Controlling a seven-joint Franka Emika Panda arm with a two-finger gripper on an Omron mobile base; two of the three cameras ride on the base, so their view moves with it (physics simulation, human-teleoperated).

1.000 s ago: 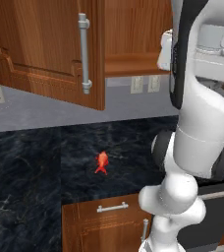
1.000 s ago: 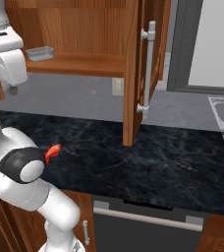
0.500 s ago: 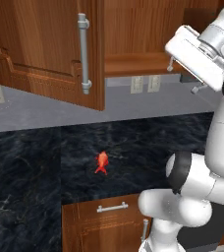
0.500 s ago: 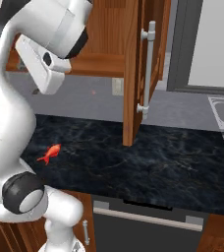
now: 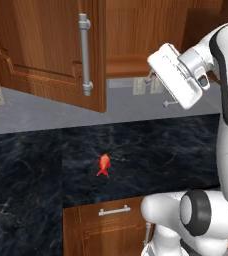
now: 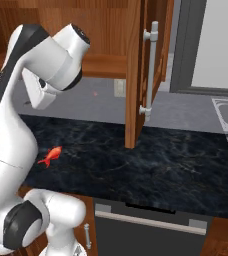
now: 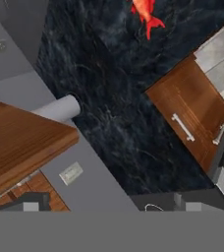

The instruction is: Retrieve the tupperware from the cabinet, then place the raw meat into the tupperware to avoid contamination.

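My hand hides the cabinet (image 5: 51,50) shelf at upper right of the left base view. My gripper (image 7: 104,204) hangs fully open, empty, angled toward the raw meat (image 5: 103,165).

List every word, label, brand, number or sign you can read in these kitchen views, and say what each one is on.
None: no readable text in any view.
The cabinet doors, the dark counter and the raw meat carry no lettering.
The wall outlet plates are blank.
The robot's white claw housing shows no brand or number.
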